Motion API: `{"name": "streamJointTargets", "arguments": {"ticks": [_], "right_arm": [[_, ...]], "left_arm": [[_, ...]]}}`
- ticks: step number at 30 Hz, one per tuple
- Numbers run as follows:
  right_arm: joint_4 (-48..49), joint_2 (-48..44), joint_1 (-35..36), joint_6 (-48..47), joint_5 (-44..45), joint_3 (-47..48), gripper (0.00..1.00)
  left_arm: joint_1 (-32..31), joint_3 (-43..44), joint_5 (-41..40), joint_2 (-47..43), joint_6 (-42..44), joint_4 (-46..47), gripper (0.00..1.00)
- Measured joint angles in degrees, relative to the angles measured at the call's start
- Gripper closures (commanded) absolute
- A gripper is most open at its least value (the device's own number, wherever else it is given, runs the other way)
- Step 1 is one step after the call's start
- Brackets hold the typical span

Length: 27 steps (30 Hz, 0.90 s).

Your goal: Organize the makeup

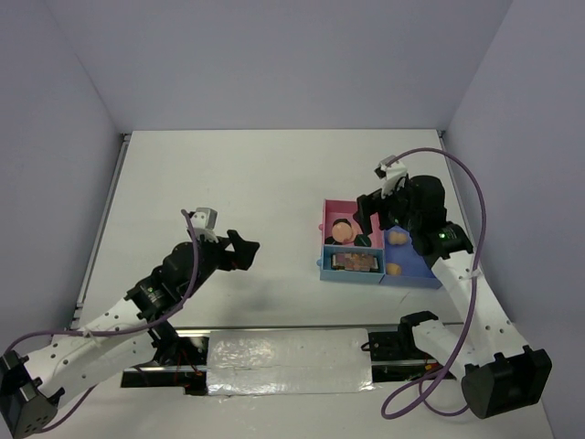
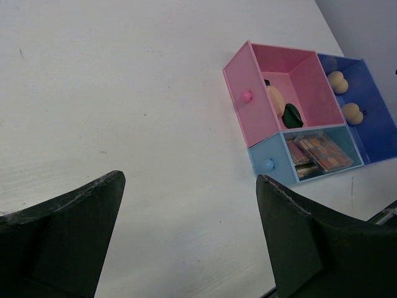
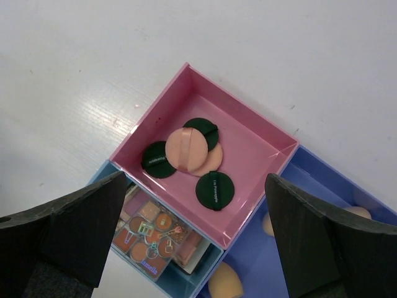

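White counter (image 1: pixel 238 201) beneath. Pink-and-blue plastic compartment tray (image 3: pixel 162 112) directly below right hand (image 3: pixel 195 180): fingers spread wide, nothing held. Also spread, empty: left hand (image 2: pixel 189 180), tray well ahead to its right. Rectangular palettes with coloured squares (image 3: pixel 152 239) in light-blue compartment by right hand's left finger. Peach egg-shaped sponges (image 3: pixel 224 282) in dark-blue compartment near right finger. Flat round peach pads (image 3: pixel 186 146), dark green round discs (image 3: pixel 214 188) in pink compartment between fingers.

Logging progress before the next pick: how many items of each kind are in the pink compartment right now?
Dark green round discs: 3
Flat round peach pads: 2
Total in the pink plastic compartment: 5
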Motion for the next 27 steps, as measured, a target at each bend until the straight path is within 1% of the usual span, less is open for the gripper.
{"name": "streamJointTargets", "arguments": {"ticks": [6,15,21,27], "right_arm": [[1.1,0.0,-0.3,3.3,1.9,0.8,0.0],[2.2,0.0,-0.4,9.2,8.2,1.2,0.0],[2.6,0.0,-0.5,10.8,11.4,1.2,0.0],[3.3,0.0,-0.5,11.5,12.7,1.2,0.0]], "left_arm": [[0.0,0.0,-0.4,-1.6,-0.2,-0.8,0.01],[0.0,0.0,-0.6,-2.0,-0.3,-1.6,0.01],[0.0,0.0,-0.6,-2.0,-0.3,-2.0,0.01],[0.0,0.0,-0.7,-2.1,-0.3,-2.4,0.01]]}}
